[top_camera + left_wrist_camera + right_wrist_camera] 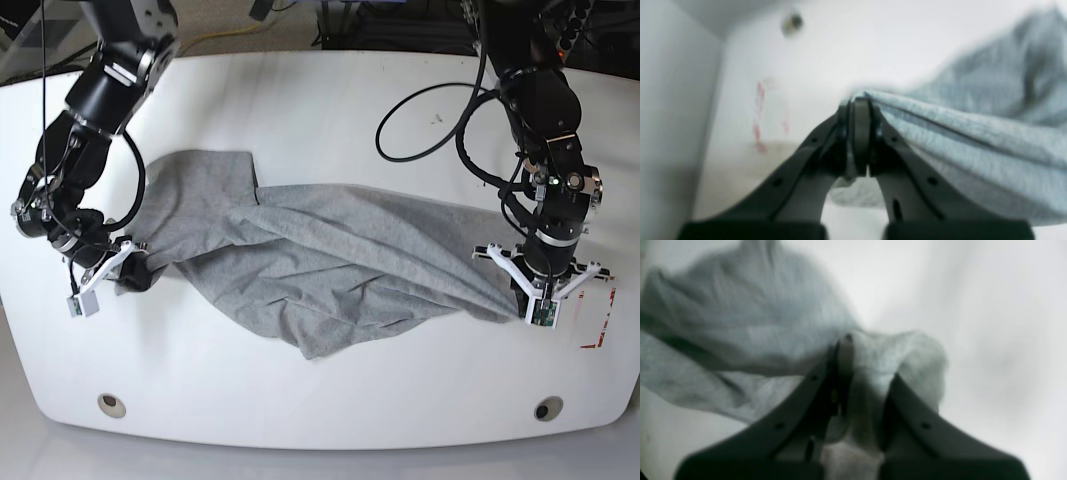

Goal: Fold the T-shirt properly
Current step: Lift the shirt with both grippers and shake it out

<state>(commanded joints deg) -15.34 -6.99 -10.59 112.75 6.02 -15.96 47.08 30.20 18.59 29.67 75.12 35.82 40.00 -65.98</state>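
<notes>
The heather-grey T-shirt [320,250] lies stretched and rumpled across the middle of the white table [330,100]; no lettering shows. My left gripper [522,288], at the base view's right, is shut on the shirt's right end. In the left wrist view the left gripper [858,100] pinches a taut fold of cloth [957,133] that runs off to the right. My right gripper [128,268], at the base view's left, is shut on the shirt's left end. In the right wrist view the right gripper [853,340] has bunched cloth [740,323] between its fingers.
Red marks [600,325] sit on the table by its right edge, just right of the left gripper. Two round holes [112,404] [545,409] lie near the table's front edge. Black cables [430,110] loop over the table at the back right.
</notes>
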